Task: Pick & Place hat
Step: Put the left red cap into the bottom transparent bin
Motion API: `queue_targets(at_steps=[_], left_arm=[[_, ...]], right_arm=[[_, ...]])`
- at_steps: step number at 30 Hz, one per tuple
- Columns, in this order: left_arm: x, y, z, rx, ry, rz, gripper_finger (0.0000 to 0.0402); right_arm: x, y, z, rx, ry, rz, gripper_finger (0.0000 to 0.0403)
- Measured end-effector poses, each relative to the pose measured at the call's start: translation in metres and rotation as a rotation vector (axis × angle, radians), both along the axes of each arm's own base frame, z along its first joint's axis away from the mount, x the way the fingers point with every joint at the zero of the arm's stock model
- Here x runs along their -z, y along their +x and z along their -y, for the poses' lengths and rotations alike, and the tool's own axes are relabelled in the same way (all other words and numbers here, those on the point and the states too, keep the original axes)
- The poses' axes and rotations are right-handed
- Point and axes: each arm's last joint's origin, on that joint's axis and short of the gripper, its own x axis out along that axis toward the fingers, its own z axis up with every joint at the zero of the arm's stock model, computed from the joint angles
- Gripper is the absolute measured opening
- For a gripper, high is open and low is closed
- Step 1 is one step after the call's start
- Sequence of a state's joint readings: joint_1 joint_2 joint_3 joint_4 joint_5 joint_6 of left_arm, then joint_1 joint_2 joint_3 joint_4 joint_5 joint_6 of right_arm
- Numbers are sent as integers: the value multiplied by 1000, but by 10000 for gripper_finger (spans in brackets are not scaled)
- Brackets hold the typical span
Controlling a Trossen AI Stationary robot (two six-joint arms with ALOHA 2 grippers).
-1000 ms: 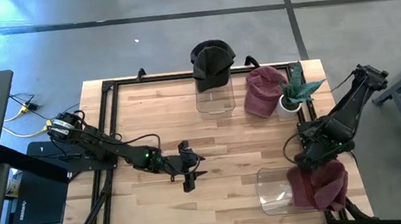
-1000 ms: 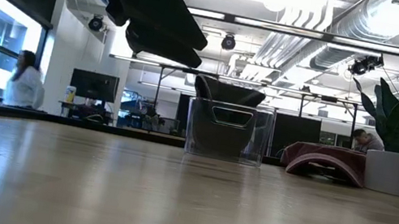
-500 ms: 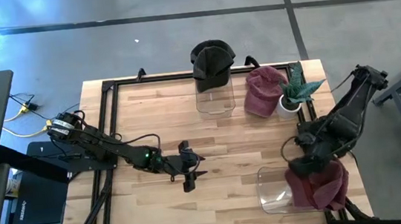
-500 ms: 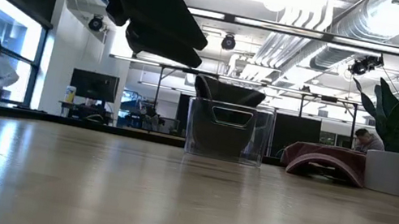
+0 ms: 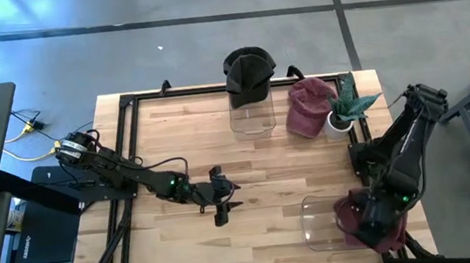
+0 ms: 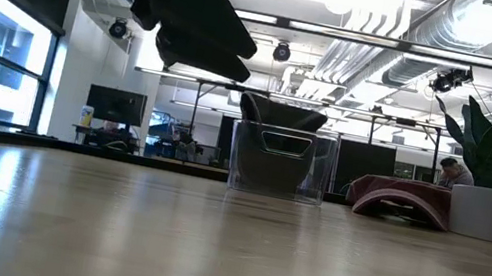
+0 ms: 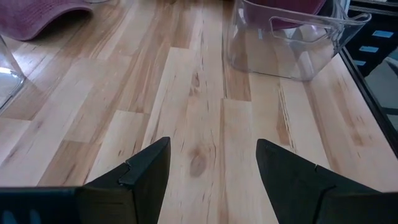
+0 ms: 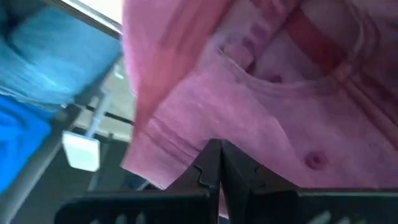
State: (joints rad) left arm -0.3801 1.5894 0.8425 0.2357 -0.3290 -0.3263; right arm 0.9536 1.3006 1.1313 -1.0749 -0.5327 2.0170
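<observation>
Fingers shut and empty over the maroon cap (image 5: 382, 217), our right gripper (image 5: 368, 219) hangs beside the clear bin (image 5: 322, 224) in the high view; the left gripper (image 5: 222, 198) waits open mid-table. In the right wrist view the fingertips (image 8: 219, 163) are shut and empty in front of the cap's fabric (image 8: 267, 118), so we should open them before gripping it.

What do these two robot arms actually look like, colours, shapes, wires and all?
Both arms are dark, nearly black, built from slim jointed segments. The left arm has a small green light partway along it, and yellow cables trail from its base. Its left gripper ends in two flat, wedge-shaped black fingers. The right arm looks chunkier; its right gripper has two narrow black fingers with stepped edges.
</observation>
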Motion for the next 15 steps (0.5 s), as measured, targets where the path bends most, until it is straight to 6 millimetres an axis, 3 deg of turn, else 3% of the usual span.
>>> queue_targets(at_steps=[9, 15], left_arm=[[0, 0, 0, -6, -11, 0, 231], [0, 0, 0, -6, -11, -2, 231]], right_arm=[[-1, 1, 0, -22, 59, -64, 2], [0, 11, 9, -27, -23, 116, 3]])
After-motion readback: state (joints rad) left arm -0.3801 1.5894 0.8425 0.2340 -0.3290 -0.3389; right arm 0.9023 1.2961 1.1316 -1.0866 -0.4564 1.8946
